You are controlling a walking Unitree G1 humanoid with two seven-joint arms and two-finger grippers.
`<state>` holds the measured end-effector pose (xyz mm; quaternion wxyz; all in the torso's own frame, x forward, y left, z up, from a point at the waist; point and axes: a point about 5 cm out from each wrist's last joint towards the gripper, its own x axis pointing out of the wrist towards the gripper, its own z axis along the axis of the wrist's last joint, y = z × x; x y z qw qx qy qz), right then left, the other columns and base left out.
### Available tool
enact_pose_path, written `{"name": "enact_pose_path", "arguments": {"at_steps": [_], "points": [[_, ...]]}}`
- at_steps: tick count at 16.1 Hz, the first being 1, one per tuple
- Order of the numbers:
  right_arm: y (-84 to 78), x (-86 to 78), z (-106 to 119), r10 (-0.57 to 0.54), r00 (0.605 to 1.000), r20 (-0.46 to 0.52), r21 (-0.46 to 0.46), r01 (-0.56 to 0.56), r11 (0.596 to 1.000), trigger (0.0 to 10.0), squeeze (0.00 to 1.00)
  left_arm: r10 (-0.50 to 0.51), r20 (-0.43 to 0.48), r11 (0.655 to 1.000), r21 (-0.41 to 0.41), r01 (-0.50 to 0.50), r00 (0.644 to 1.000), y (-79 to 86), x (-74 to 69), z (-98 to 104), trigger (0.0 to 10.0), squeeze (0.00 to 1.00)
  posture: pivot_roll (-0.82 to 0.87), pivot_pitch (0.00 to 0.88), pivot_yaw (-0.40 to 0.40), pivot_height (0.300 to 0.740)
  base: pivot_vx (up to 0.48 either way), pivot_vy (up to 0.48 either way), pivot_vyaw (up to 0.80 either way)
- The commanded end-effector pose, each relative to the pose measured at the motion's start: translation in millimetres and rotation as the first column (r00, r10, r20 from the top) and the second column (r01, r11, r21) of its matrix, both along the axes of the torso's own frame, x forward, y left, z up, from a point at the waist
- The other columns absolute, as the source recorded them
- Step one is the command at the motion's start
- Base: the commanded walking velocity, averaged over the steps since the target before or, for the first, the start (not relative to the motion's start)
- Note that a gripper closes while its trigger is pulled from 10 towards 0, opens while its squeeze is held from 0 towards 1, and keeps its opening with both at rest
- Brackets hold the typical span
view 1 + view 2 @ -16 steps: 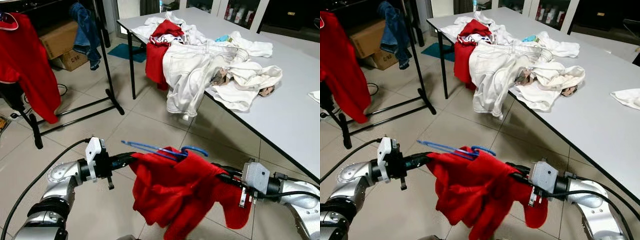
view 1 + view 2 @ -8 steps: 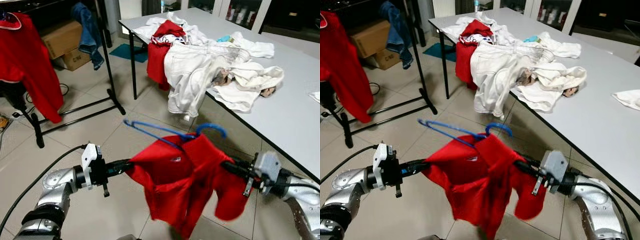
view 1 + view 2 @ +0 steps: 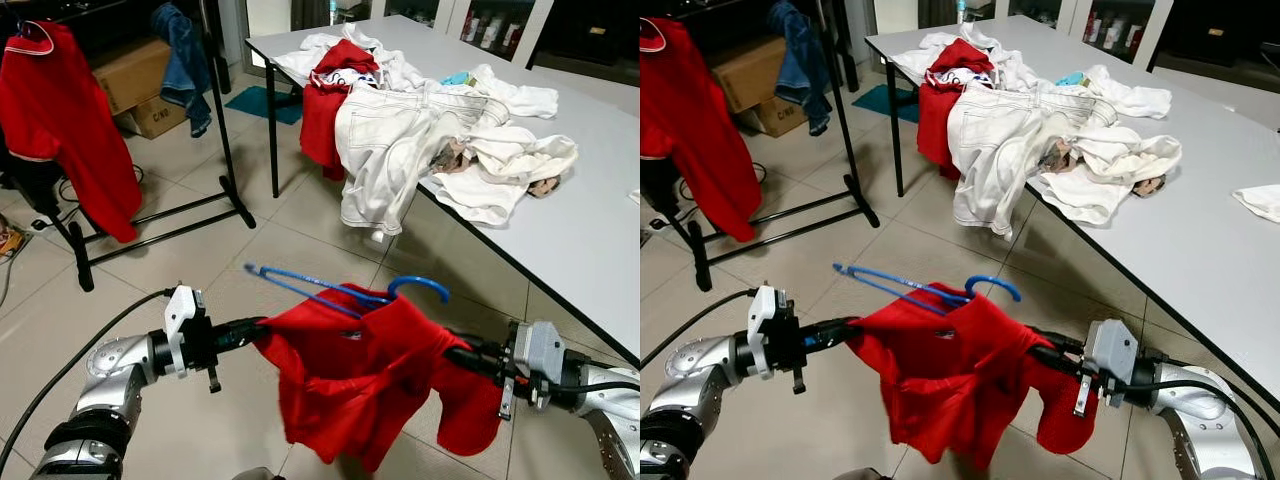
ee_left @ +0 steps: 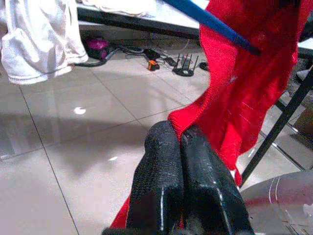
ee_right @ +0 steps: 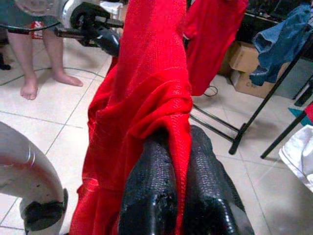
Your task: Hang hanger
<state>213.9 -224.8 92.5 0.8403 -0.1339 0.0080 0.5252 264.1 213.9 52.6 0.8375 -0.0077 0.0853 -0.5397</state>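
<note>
Holding the red shirt (image 3: 370, 380) stretched between them, the left gripper (image 3: 252, 328) and the right gripper (image 3: 458, 352) are each clenched on a fold of its cloth, as both wrist views confirm: the black fingers (image 4: 161, 171) of the left pinch a red edge, and those of the right are closed over a red fold. The blue hanger (image 3: 345, 288) sits in the neck of the shirt; neither gripper touches it directly. Its long axis runs roughly from one gripper toward the other, with one blue arm projecting bare above the left gripper and the hook (image 3: 420, 286) rising above the shirt nearer the right gripper. The clothes rack (image 3: 225, 150) stands ahead and to the left of the shirt, well apart from it; its top rail lies outside the head views. Another red shirt (image 3: 70, 120) and a pair of jeans (image 3: 185, 55) already hang on the rack. The white table (image 3: 580, 230), piled with white clothes (image 3: 420, 140), stands to the right of the rack. The left gripper is the nearer one to the rack, while the hook lies on the far side of the shirt from it. In judgement, the coming move requires working the shirt's left side over the hanger's bare arm.
</note>
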Motion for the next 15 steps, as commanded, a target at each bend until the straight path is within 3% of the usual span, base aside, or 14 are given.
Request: {"name": "enact_pose_path", "arguments": {"at_steps": [1, 4, 9, 15], "points": [[-0.4, 1.2, 8, 0.015, 0.999, 0.052, 0.011, -0.015, 1.0, 0.0, 0.0, -0.003, 0.022, 1.0, 0.003, 0.003, 1.0, 3.2, 3.9, 7, 0.0, 0.0, -0.05, 0.0, -0.002, 0.74, 0.0, 0.0, 0.0], [-0.7, 2.9, 19, -0.01, 0.997, 0.079, 0.102, 0.002, 0.995, 0.0, 0.0, 0.053, 0.014, 0.998, 0.035, -0.053, 0.999, 23.7, 6.8, 14, 0.0, 0.0, -0.05, 0.0, -0.001, 0.74, 0.0, 0.0, 0.0], [11.9, -14.4, 3, 0.138, 0.989, 0.052, -0.027, -0.137, 0.99, 0.0, 0.0, 0.077, 0.022, 0.995, 0.055, -0.078, 0.997, 29.3, 12.1, 19, 0.0, 0.0, -0.05, 0.0, 0.0, 0.74, 0.0, 0.0, 0.0], [10.2, -8.5, -7, 0.129, 0.987, 0.094, -0.216, -0.107, 0.971, 0.0, 0.0, 0.018, 0.07, 0.998, 0.056, -0.022, 0.997, 22.1, 26.8, 36, 0.0, 0.0, -0.06, 0.0, 0.005, 0.74, 0.0, 0.0, 0.0]]}}
